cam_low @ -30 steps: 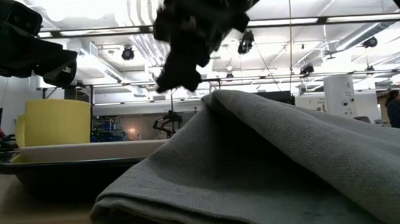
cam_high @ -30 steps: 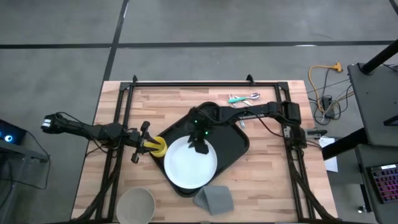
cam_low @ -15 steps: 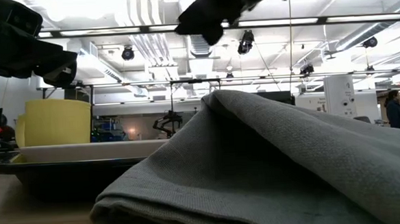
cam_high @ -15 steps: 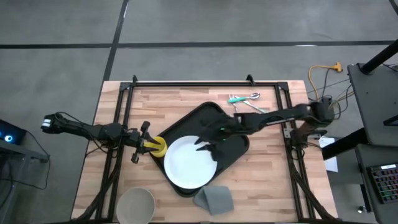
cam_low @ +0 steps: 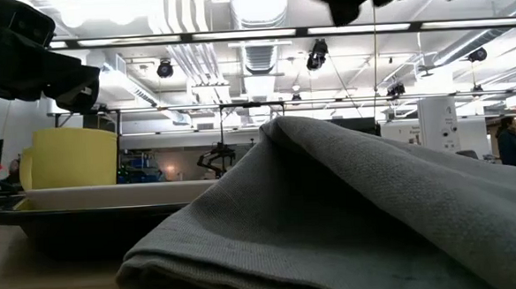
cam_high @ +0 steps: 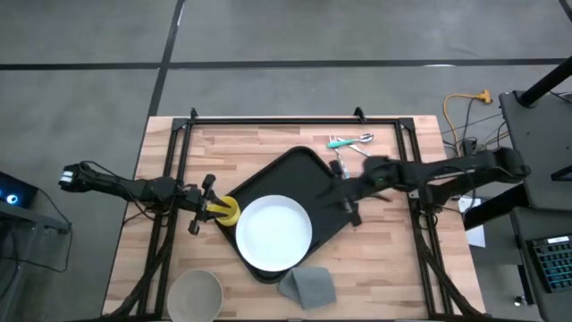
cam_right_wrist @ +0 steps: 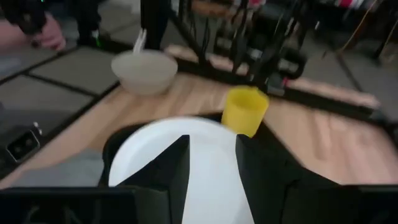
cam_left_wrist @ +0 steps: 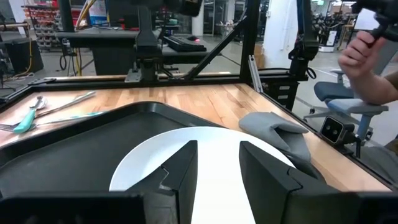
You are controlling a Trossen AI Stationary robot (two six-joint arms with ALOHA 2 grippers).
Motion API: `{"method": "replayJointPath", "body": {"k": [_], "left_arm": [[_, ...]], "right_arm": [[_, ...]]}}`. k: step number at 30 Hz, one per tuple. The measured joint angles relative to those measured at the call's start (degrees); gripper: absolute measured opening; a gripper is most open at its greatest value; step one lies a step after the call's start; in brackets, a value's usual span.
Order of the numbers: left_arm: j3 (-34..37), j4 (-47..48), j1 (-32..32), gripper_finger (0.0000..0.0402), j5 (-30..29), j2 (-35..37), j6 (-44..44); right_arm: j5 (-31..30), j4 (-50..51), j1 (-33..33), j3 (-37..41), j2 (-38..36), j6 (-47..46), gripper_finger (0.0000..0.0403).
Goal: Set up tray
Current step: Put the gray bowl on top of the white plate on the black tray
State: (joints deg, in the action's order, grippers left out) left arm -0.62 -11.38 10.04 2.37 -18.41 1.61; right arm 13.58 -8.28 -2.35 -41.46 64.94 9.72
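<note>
- A folded grey cloth (cam_high: pixel 307 285) is seen at the near edge of the table (cam_high: pixel 384 268), just beside the tray's near corner, with a pale bowl (cam_high: pixel 196 293) near it.
- The black tray (cam_high: pixel 304 172) is set askew at mid-table; a white plate (cam_high: pixel 273 233) is carried on its near part.
- A yellow cup (cam_high: pixel 227 209) is placed at the tray's left edge, and the left gripper (cam_high: pixel 204 204) is held above it; the cup is not pinched.
- The right gripper (cam_high: pixel 347 199) is held over the tray's right edge, its fingers (cam_right_wrist: pixel 166 167) spread and empty.
- Cutlery (cam_high: pixel 350 141) is laid beyond the tray.
</note>
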Motion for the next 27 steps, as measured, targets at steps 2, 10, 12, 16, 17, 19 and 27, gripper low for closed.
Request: {"method": "replayJointPath", "body": {"k": [2, 10, 12, 16, 17, 19, 27], "left_arm": [[0.0, 0.0, 0.0, 0.0105, 0.0, 0.0, 0.0], [-0.1, -7.8, 0.0, 0.0105, 0.0, 0.1, 0.0], [-0.1, -9.0, 0.0, 0.0105, 0.0, 0.1, 0.0], [-0.1, -12.3, 0.0, 0.0105, 0.0, 0.1, 0.0], [-0.1, -12.7, 0.0, 0.0105, 0.0, 0.1, 0.0], [-0.1, -14.1, 0.0, 0.0105, 0.1, 0.0, 0.9], [-0.1, -19.5, 0.0, 0.0105, 0.5, 0.1, 2.2]], "right_arm": [[0.0, -1.9, 0.0, 2.9, -3.6, 0.9, 0.0123], [-0.1, -10.1, 0.2, 15.3, -17.4, 3.5, 0.0123], [-0.2, -11.8, 0.3, 17.9, -20.5, 4.2, 0.0123], [-1.9, -13.9, 0.7, 22.4, -26.0, 5.1, 0.0123], [-2.9, -14.1, 0.9, 23.3, -27.3, 5.1, 0.0123], [-6.2, -14.8, 0.9, 25.0, -29.6, 5.1, 0.0123], [-13.6, -16.6, 0.9, 29.7, -36.1, 5.3, 0.0123]]}}
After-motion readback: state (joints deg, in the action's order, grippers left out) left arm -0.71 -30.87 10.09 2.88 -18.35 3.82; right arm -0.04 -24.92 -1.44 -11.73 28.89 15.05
